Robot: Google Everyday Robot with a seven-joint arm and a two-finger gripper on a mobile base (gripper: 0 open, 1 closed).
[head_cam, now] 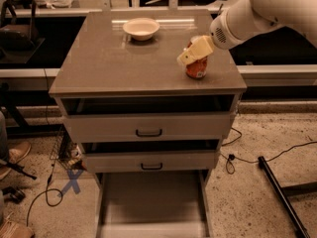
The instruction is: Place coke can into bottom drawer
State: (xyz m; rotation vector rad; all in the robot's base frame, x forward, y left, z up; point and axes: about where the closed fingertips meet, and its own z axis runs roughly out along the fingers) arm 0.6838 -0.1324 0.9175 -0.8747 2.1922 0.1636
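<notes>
Sitting on the smooth grey tabletop (109, 68), right side, the cylindrical red coke can (196, 69) has the cream hand (194, 51) at its top; can't tell its grip. Shallow bottom drawer (151, 202) sits open.

White rounded arm (267, 9); cream claw (194, 51) at coke can (196, 69)

Cabinet top (109, 68): grey-brown slab carrying a white bowl (141, 29) near its rear edge and the coke can (197, 69) upright toward its right front; the gripper (194, 51) overlaps the can's top, apparently touching.
</notes>
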